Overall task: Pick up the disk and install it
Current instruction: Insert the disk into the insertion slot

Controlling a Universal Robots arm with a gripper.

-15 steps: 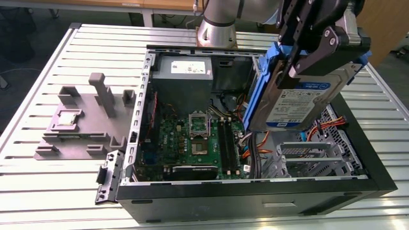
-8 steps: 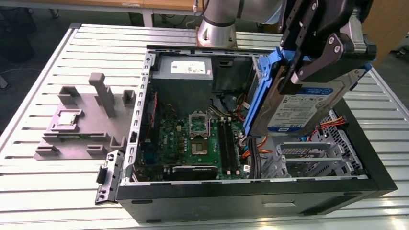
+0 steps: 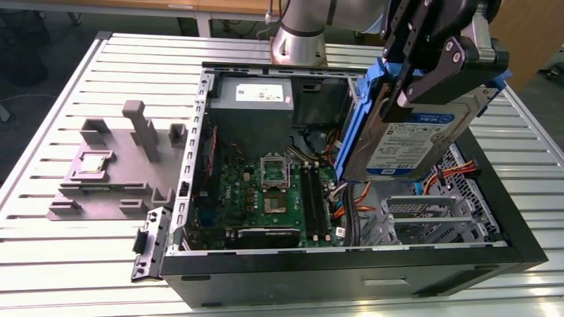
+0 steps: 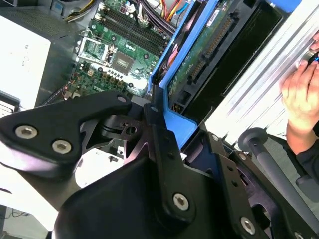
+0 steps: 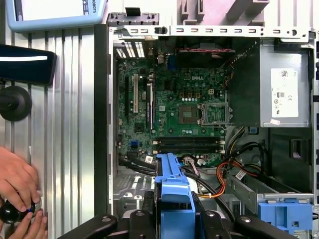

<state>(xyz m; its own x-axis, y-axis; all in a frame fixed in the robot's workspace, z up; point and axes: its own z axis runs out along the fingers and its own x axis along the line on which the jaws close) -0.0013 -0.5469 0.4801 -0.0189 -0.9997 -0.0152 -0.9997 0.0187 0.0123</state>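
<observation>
The disk [image 3: 414, 139] is off the worktop [image 3: 70, 264] and in the air, held steeply tilted with its labelled face toward the exterior camera and its blue carrier framing it. It hangs above the side of the open computer case [image 3: 352, 267] on the exterior view's right, over the metal drive cage [image 3: 423, 214] and the bundle of orange cables beside it. In the second wrist view the disk's [image 4: 199, 55] green circuit-board underside shows, and in the first wrist view the carrier's [image 5: 172, 196] blue rail juts out over the motherboard [image 5: 184, 109]. The pincer [image 3: 421, 92] is closed on the disk's upper end, its black fingers [image 4: 164, 144] pressed against the carrier from either side with nothing else in its hold. By my reading the pick-up is done and the install is in hand but not finished: the disk touches no part of the case. Seating it would call for bringing the disk from its tilt into line with the cage opening and keeping clear of the cables. A person's hand [image 5: 17, 186] rests on a black knob on the worktop beside the case.
</observation>
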